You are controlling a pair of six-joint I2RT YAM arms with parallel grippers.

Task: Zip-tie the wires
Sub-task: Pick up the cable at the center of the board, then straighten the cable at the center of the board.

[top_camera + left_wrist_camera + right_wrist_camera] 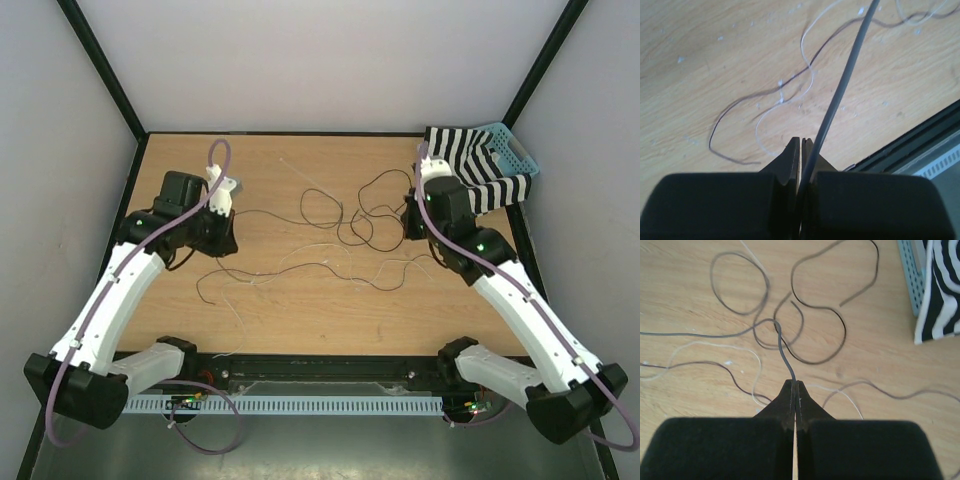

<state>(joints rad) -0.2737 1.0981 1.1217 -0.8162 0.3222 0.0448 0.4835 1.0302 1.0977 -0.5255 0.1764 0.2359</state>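
The wires [352, 232] lie in loose black and pale loops across the middle of the wooden table [300, 310]. My left gripper [220, 243] is at their left end. In the left wrist view it [804, 142] is shut on a grey strand [840, 95] that runs up and to the right from the jaws, over other strands [785, 85] lying on the wood. My right gripper [410, 228] is at the right end of the loops. In the right wrist view it [795, 384] is shut on the end of a grey strand [781, 345] that leads into the dark loops.
A blue basket [518, 150] with a black-and-white striped cloth [470, 165] draped over it stands at the back right, just behind my right gripper; both show in the right wrist view [910, 280]. A dark rail [320, 365] runs along the table's near edge.
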